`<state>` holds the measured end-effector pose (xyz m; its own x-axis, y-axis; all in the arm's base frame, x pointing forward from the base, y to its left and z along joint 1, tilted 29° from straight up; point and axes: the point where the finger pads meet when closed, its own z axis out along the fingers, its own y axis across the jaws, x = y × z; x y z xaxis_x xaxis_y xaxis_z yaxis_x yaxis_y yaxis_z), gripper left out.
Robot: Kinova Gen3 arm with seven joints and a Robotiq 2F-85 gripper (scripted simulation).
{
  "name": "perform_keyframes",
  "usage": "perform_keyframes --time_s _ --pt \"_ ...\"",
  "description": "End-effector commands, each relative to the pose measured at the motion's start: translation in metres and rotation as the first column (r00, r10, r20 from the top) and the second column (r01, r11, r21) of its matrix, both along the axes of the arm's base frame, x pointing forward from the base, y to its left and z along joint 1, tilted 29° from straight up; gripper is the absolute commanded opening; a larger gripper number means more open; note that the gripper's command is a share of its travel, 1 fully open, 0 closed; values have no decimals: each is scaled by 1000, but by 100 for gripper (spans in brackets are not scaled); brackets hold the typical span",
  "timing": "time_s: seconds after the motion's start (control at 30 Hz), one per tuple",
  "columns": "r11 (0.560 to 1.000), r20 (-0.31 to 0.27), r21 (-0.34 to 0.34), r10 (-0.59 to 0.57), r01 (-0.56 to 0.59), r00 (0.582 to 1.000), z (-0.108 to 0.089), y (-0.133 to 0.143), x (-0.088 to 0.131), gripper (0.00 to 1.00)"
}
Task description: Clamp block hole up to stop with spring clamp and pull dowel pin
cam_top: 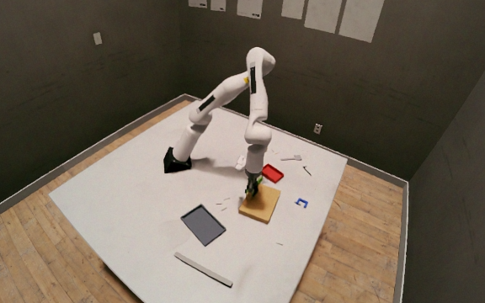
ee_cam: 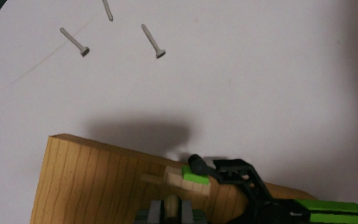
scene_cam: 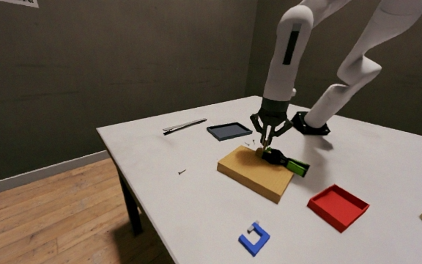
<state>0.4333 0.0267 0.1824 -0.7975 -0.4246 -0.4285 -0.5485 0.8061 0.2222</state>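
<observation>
The gripper (cam_top: 251,194) (scene_cam: 266,144) (ee_cam: 171,216) points down over the bench board (cam_top: 259,212) (scene_cam: 249,170) (ee_cam: 80,175), near one edge. It is shut on the dowel pin (ee_cam: 171,204), whose round wooden end shows between the fingertips in the wrist view. Pale wooden parts of the block and stop lie just beyond the fingertips, partly covered; which part is which, and any gap between them, I cannot tell. The spring clamp (scene_cam: 275,157) (ee_cam: 240,172), black with green pads and handles, lies across the board's edge with its jaw at these parts. The hole and the pin's lower end are hidden.
A red tray (cam_top: 273,173) (scene_cam: 339,207) and a blue C-shaped clamp (cam_top: 306,204) (scene_cam: 256,251) lie off the board. A dark tray (cam_top: 203,225) (scene_cam: 229,131) and a long grey bar (cam_top: 202,269) (scene_cam: 185,125) are farther away. Screws (ee_cam: 152,41) lie beside the board.
</observation>
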Motion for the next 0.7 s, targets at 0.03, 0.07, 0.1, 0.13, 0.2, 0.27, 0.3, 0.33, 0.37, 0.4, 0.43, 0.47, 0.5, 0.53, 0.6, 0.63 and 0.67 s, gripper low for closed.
perform_keyframes --time_s 0.03,0.07,0.1,0.13,0.2,0.27,0.3,0.33,0.37,0.4,0.43,0.47,0.5,0.53,0.6,0.63,0.67 --pt "1000 4 1 -6 6 1000 4 -1 2 10" --pt "1000 4 1 -6 6 1000 4 -1 2 10" --pt "1000 4 1 -7 7 1000 4 -1 2 10" --pt "1000 3 1 -7 7 1000 4 -1 2 10" --pt "1000 3 2 -8 8 1000 4 -1 2 10" --pt "1000 2 2 -9 9 1000 4 -1 2 10" --pt "1000 2 2 -9 9 1000 4 -1 2 10" --pt "1000 2 2 -10 10 1000 4 -1 2 10" --pt "1000 2 2 -10 10 1000 4 -1 2 10" --pt "1000 2 3 -11 11 1000 4 -1 2 10" --pt "1000 1 3 -11 11 1000 4 -1 2 10" --pt "1000 1 3 -11 11 1000 4 -1 2 10" --pt "1000 1 3 -11 11 1000 4 -1 2 10" --pt "1000 1 3 -12 12 1000 4 -1 2 10" --pt "1000 1 3 -12 12 1000 4 -1 2 10" --pt "1000 1 3 -13 13 1000 4 -1 2 10" --pt "1000 0 3 -13 13 1000 4 -1 2 10"
